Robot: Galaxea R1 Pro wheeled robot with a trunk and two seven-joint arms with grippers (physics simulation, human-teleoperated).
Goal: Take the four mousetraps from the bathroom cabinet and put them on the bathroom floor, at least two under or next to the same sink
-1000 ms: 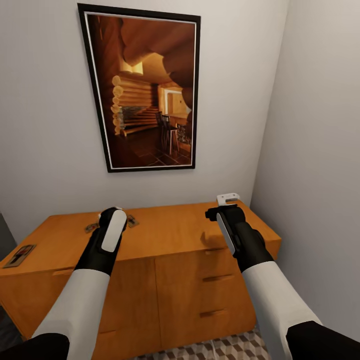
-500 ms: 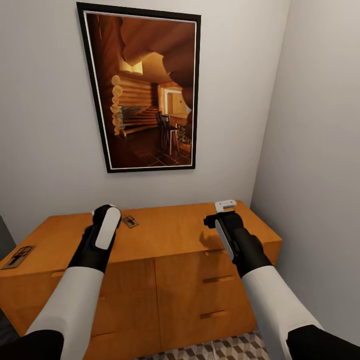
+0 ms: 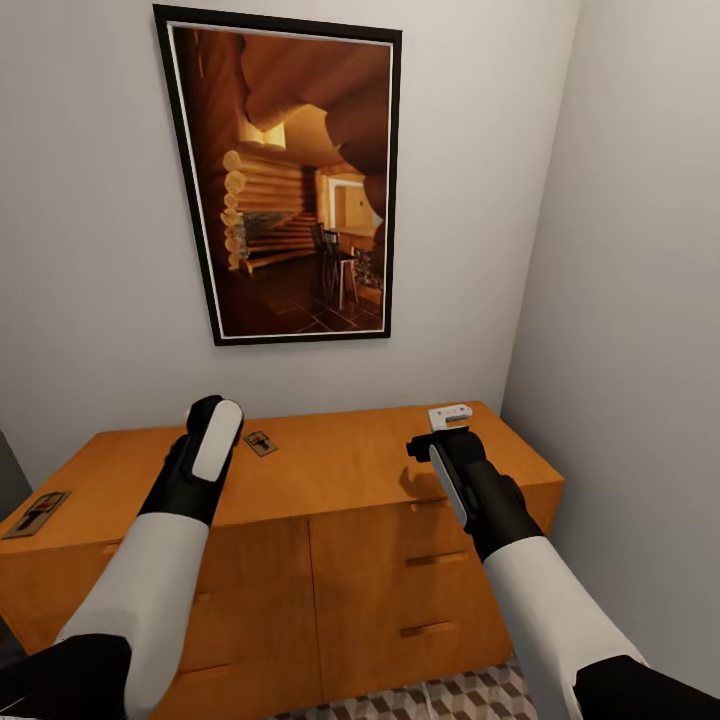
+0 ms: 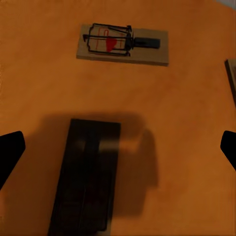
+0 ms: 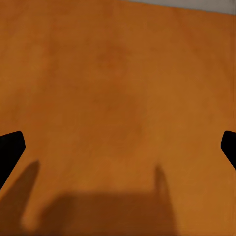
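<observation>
Grey walls meet in a corner behind a low orange-brown cabinet, with a big black-framed picture of a log-cabin interior hung above it. Only a sliver of the cube-pattern floor peeks in at the bottom edge of the head view.

Mousetraps are sitting on the cabinet top. One small trap lies just beside the left tool, another is way off at the left end of the top. From the left wrist camera you get a tan trap with a red patch and wire spring, plus a dark flat one closer in, partly in shadow and cut off by the frame edge, so details are hard to make out. A sliver of something else is clipped at the edge there too, can't tell what.

A small white thing sits near the back right of the cabinet top, too small to identify.

Left tool hangs over the top with its fingertips spread wide, gripping nothing. Right tool is the same deal: fingertips far apart over bare wood, just its shadow below.

No readable writing anywhere.
</observation>
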